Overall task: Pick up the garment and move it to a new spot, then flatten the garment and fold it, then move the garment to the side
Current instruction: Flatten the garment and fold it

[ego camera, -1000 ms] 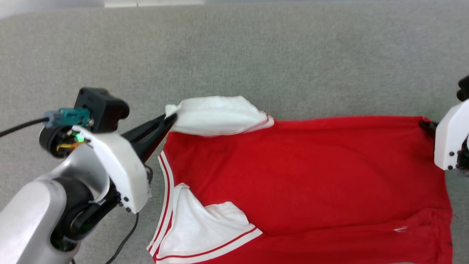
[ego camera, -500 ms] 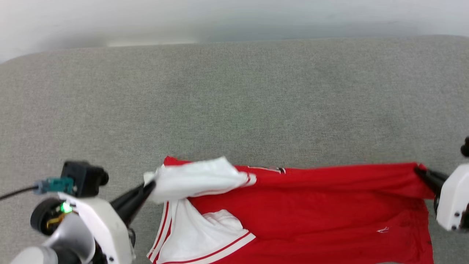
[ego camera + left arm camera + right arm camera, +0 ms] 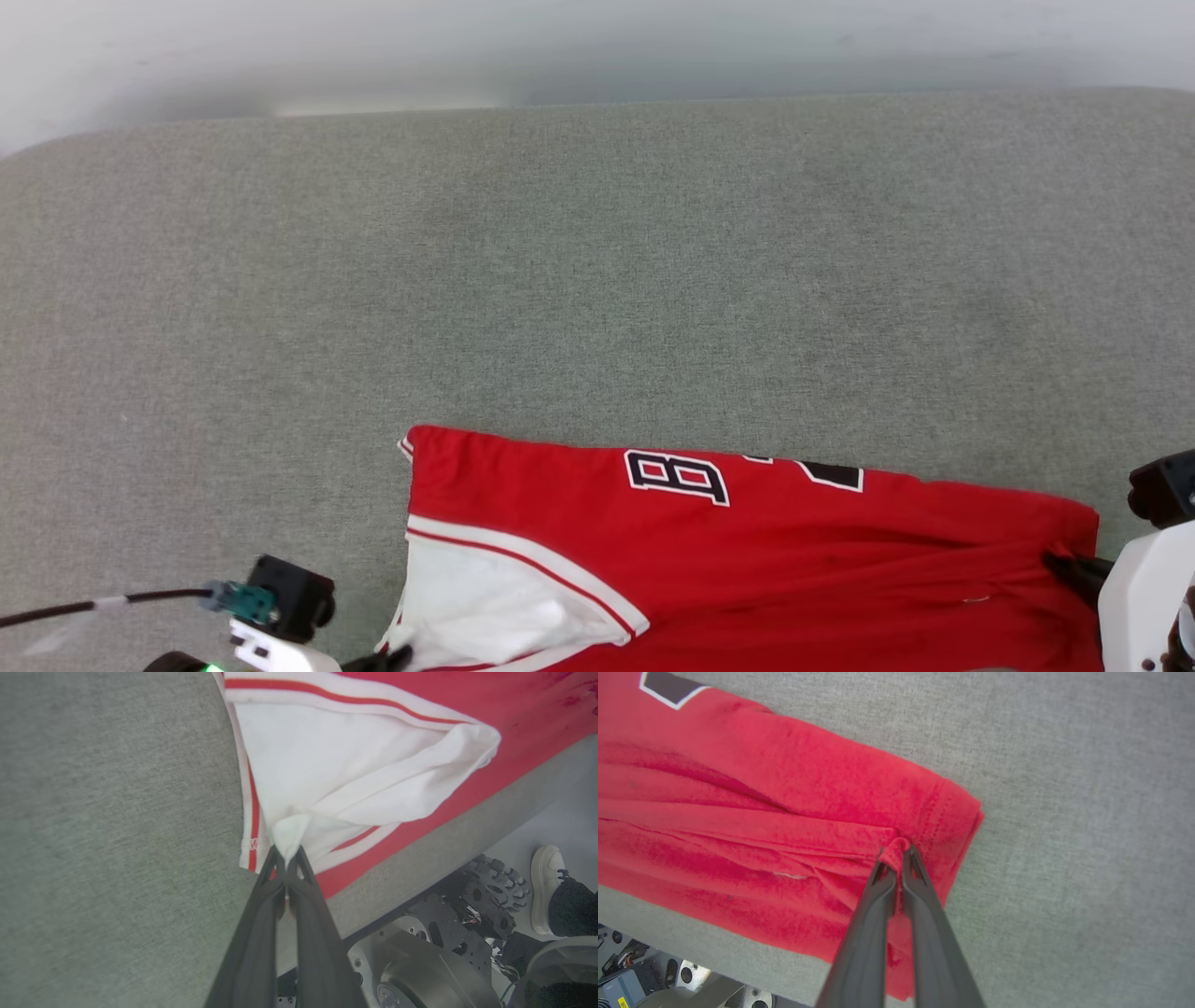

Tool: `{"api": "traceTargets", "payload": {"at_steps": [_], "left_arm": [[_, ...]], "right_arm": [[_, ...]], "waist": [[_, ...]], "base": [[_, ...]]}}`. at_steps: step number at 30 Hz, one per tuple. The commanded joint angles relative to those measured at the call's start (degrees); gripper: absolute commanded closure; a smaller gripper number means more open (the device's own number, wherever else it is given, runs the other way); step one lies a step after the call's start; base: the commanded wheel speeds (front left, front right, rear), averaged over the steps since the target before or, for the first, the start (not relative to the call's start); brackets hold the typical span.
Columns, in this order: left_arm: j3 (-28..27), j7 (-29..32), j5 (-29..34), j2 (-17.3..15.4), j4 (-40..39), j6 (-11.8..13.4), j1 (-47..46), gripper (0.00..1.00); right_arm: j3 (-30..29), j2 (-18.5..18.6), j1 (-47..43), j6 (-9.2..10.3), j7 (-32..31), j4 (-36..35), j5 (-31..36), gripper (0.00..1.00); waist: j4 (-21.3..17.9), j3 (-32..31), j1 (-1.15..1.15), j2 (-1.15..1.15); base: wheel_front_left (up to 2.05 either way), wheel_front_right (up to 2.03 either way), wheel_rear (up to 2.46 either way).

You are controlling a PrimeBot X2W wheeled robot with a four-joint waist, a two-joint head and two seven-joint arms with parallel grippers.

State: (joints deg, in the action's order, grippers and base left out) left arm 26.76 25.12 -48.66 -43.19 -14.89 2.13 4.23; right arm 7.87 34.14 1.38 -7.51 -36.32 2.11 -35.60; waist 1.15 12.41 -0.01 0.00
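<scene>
My left gripper (image 3: pixel 286 858) pinches the garment (image 3: pixel 747 551) sleeve (image 3: pixel 336 765) at 7 o'clock, right gripper (image 3: pixel 899 856) its hem (image 3: pixel 957 807) at 4. Keeps the fold taut, I think.

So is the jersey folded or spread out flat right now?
Folded: the garment lies doubled over, stacked layers showing at its hem corner beside the right tool, which pinches it.
</scene>
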Motion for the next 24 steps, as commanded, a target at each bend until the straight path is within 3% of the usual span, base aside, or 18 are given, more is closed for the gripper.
{"api": "traceTargets", "payload": {"at_steps": [1, 11, 12, 13, 14, 19, 24], "left_arm": [[1.0, 0.2, 0.7, 0.6, 1.1, -0.6, -0.5, 1.00], [6.3, -1.2, 5.8, 4.0, 9.6, -4.0, -4.3, 1.00], [6.6, -1.6, 6.0, 4.3, 10.3, -4.2, -4.5, 0.82], [6.8, -2.2, 6.3, 4.6, 10.8, -4.4, -4.6, 0.21], [6.9, -2.7, 6.5, 4.9, 11.2, -4.5, -4.6, 0.00], [5.2, -7.6, 6.7, 5.9, 11.6, -4.8, -5.4, 0.00], [1.2, -15.7, 6.4, 7.5, 9.8, -3.9, -5.4, 0.00]], "right_arm": [[0.9, 1.1, -0.4, 0.04, 0.5, 0.4, 0.7, 1.00], [7.5, 4.8, 0.7, 0.04, 3.4, 2.6, 2.2, 1.00], [7.8, 4.8, 0.8, 0.04, 4.1, 2.7, 1.9, 0.64], [7.8, 4.5, 1.0, 0.04, 4.6, 3.1, 1.6, 0.00], [8.1, 4.4, 1.3, 0.04, 4.9, 3.3, 1.5, 0.00], [7.8, 4.1, 2.1, 0.04, 6.1, 2.2, -0.3, 0.00], [3.6, 1.9, 1.2, 0.03, 5.6, -1.5, -3.8, 0.00]], "waist": [[0.0, 0.1, 0.01, 0.00], [0.2, 0.0, 0.01, 0.00], [0.1, -0.2, 0.01, 0.00], [0.0, -0.5, 0.01, 0.00], [0.0, -0.8, 0.01, 0.00], [-0.3, -3.0, 0.01, 0.00], [-0.5, -5.1, 0.01, 0.00]], "base": [[0.00, 0.00, 0.00], [0.00, 0.00, 0.00], [0.00, 0.00, 0.00], [0.00, 0.00, 0.00], [0.00, 0.00, 0.00], [0.00, 0.00, 0.00], [0.00, 0.00, 0.00]]}}
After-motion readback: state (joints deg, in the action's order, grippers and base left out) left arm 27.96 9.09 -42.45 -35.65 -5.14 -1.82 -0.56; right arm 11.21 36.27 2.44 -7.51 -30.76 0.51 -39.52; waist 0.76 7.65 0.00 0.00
